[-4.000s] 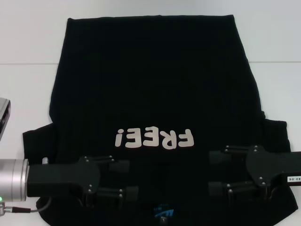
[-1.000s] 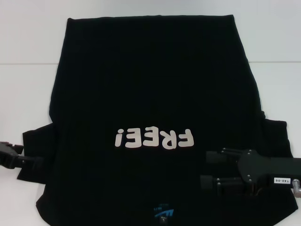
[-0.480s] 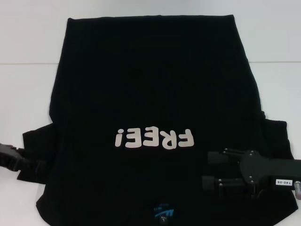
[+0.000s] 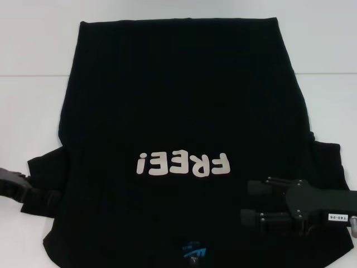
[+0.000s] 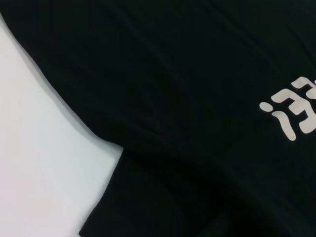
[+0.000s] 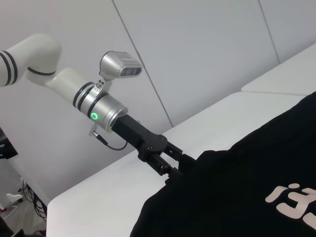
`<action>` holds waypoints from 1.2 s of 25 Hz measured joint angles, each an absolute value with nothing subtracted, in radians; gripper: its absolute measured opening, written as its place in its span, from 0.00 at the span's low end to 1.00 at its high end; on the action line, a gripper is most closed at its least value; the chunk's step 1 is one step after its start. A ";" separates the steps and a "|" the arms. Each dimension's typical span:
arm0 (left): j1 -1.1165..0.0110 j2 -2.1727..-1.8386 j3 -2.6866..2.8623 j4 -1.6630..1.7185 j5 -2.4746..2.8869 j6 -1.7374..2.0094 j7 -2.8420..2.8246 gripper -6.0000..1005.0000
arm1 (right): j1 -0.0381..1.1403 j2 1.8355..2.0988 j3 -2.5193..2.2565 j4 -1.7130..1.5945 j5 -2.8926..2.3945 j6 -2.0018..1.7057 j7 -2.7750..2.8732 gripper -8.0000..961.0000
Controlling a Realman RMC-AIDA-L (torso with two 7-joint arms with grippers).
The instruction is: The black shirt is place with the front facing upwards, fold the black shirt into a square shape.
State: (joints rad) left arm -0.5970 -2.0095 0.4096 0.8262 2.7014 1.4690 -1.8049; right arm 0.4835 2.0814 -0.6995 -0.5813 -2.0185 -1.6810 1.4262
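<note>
The black shirt (image 4: pixel 178 95) lies flat and front up on the white table, its white "FREE!" letters (image 4: pixel 183 163) upside down to me and its blue neck label (image 4: pixel 194 252) at the near edge. My left gripper (image 4: pixel 51 196) is low at the shirt's left sleeve (image 4: pixel 47 164). In the right wrist view the left gripper (image 6: pixel 174 165) has its fingers apart, straddling the sleeve edge. My right gripper (image 4: pixel 254 202) hovers open over the shirt's near right part, just inside the right sleeve (image 4: pixel 326 162). The left wrist view shows only the shirt (image 5: pixel 187 98) and table.
White table (image 4: pixel 33 111) surrounds the shirt on the left, right and far sides. A seam in the tabletop (image 4: pixel 33 75) runs across at the back. A grey wall (image 6: pixel 197 49) stands behind the left arm in the right wrist view.
Four seconds ago the left gripper lay over the shirt's chest; it has pulled out to the left sleeve and crept slightly right over the last second. The right gripper drifted a little lower and right.
</note>
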 joint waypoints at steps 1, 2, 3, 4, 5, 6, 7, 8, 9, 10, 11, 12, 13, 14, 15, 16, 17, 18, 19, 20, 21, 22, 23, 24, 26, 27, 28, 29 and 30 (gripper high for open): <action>-0.597 -2.010 0.410 0.826 2.701 1.469 -1.805 0.84 | 0.482 2.081 -0.699 -0.581 -2.019 -1.681 1.426 0.95; -0.598 -2.010 0.410 0.826 2.701 1.469 -1.809 0.84 | 0.480 2.082 -0.699 -0.581 -2.018 -1.681 1.425 0.95; -0.599 -2.010 0.410 0.825 2.701 1.470 -1.812 0.84 | 0.477 2.082 -0.698 -0.581 -2.018 -1.681 1.421 0.95; -0.599 -2.010 0.410 0.825 2.701 1.470 -1.814 0.84 | 0.476 2.082 -0.695 -0.581 -2.018 -1.681 1.418 0.95; -0.599 -2.009 0.410 0.825 2.701 1.470 -1.815 0.84 | 0.474 2.082 -0.691 -0.581 -2.017 -1.681 1.415 0.95; -0.600 -2.009 0.409 0.824 2.701 1.471 -1.816 0.84 | 0.472 2.082 -0.687 -0.581 -2.017 -1.682 1.413 0.95; -0.600 -2.009 0.409 0.824 2.701 1.471 -1.816 0.84 | 0.470 2.082 -0.685 -0.581 -2.017 -1.683 1.411 0.95; -0.600 -2.009 0.409 0.824 2.701 1.471 -1.816 0.84 | 0.468 2.082 -0.683 -0.581 -2.017 -1.683 1.409 0.95; -0.600 -2.009 0.410 0.824 2.701 1.471 -1.816 0.84 | 0.465 2.082 -0.680 -0.581 -2.017 -1.684 1.408 0.95; -0.600 -2.009 0.409 0.824 2.701 1.469 -1.816 0.84 | 0.464 2.082 -0.678 -0.581 -2.017 -1.686 1.407 0.95; -0.600 -2.009 0.410 0.824 2.701 1.467 -1.816 0.84 | 0.462 2.082 -0.676 -0.581 -2.017 -1.687 1.406 0.95; -0.600 -2.010 0.410 0.824 2.701 1.464 -1.816 0.84 | 0.460 2.082 -0.674 -0.581 -2.017 -1.689 1.405 0.95; -0.600 -2.011 0.410 0.824 2.701 1.464 -1.815 0.77 | 0.458 2.082 -0.674 -0.581 -2.017 -1.690 1.404 0.95; -0.600 -2.011 0.409 0.824 2.701 1.463 -1.815 0.71 | 0.458 2.082 -0.674 -0.581 -2.017 -1.690 1.404 0.95; -0.600 -2.012 0.410 0.825 2.701 1.462 -1.812 0.65 | 0.457 2.082 -0.674 -0.581 -2.017 -1.690 1.404 0.95; -0.600 -2.012 0.410 0.825 2.701 1.462 -1.812 0.60 | 0.456 2.082 -0.673 -0.581 -2.017 -1.690 1.404 0.95; -0.600 -2.012 0.410 0.825 2.701 1.462 -1.811 0.56 | 0.456 2.082 -0.673 -0.581 -2.017 -1.690 1.404 0.95; -0.600 -2.013 0.409 0.825 2.701 1.462 -1.809 0.52 | 0.455 2.083 -0.673 -0.581 -2.017 -1.690 1.404 0.95; -0.600 -2.013 0.410 0.825 2.701 1.462 -1.808 0.47 | 0.455 2.083 -0.673 -0.581 -2.017 -1.691 1.404 0.95; -0.600 -2.013 0.410 0.825 2.701 1.462 -1.807 0.43 | 0.455 2.083 -0.673 -0.581 -2.017 -1.691 1.404 0.95; -0.600 -2.014 0.410 0.825 2.701 1.461 -1.807 0.38 | 0.455 2.083 -0.673 -0.581 -2.017 -1.691 1.404 0.95; -0.600 -2.014 0.410 0.825 2.701 1.461 -1.807 0.33 | 0.455 2.083 -0.673 -0.581 -2.017 -1.691 1.404 0.95; -0.600 -2.014 0.410 0.825 2.701 1.461 -1.806 0.29 | 0.455 2.083 -0.673 -0.581 -2.017 -1.691 1.404 0.95; -0.600 -2.014 0.410 0.825 2.701 1.461 -1.806 0.24 | 0.456 2.082 -0.673 -0.581 -2.017 -1.691 1.404 0.95; -0.599 -2.014 0.410 0.826 2.701 1.461 -1.806 0.18 | 0.456 2.082 -0.673 -0.581 -2.017 -1.691 1.403 0.95; -0.599 -2.014 0.410 0.826 2.701 1.461 -1.805 0.17 | 0.456 2.082 -0.673 -0.581 -2.017 -1.690 1.403 0.95; -0.598 -2.014 0.410 0.827 2.701 1.461 -1.805 0.16 | 0.456 2.082 -0.673 -0.581 -2.017 -1.691 1.404 0.95; -0.598 -2.014 0.410 0.827 2.701 1.461 -1.805 0.15 | 0.456 2.082 -0.673 -0.581 -2.017 -1.691 1.404 0.95; -0.597 -2.013 0.410 0.827 2.701 1.460 -1.804 0.14 | 0.457 2.082 -0.673 -0.581 -2.017 -1.691 1.404 0.95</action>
